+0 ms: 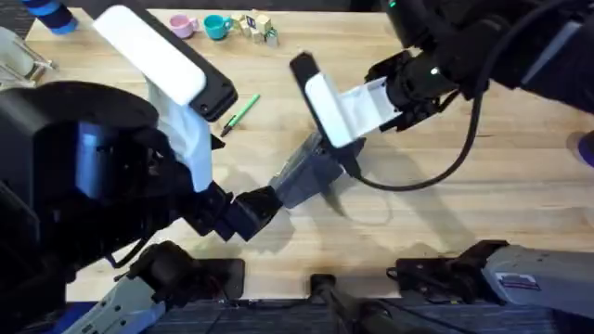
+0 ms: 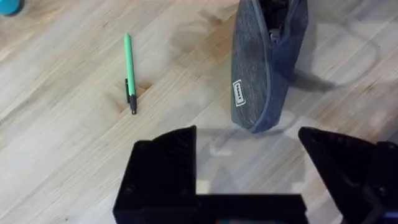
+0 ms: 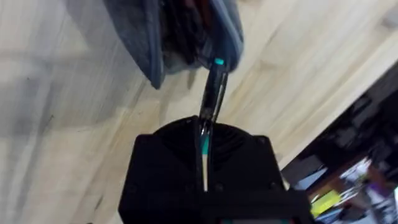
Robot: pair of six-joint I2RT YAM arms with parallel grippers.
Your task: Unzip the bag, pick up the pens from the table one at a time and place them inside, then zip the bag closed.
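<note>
The grey bag point(image 1: 302, 178) lies on the table point(image 1: 445, 223) at mid-table, its zipper open point(image 2: 264, 68). My right gripper point(image 1: 371, 109) hovers over the bag's far end, shut on a dark pen point(image 3: 214, 93) with a teal tip. That tip points into the bag's opening point(image 3: 180, 37). The right gripper point(image 3: 204, 134) holds the pen between its fingers. The green pen point(image 1: 239, 109) lies loose on the wood left of the bag point(image 2: 129, 71). My left gripper point(image 1: 255, 206) sits at the bag's near end, open point(image 2: 249, 155), not touching the fabric.
Along the far edge stand a pink cup point(image 1: 182, 25), a teal cup point(image 1: 217, 26), small blocks point(image 1: 260, 28) and a blue object point(image 1: 51, 14). A purple item point(image 1: 585, 148) sits at the right edge. Bare wood lies right of the bag.
</note>
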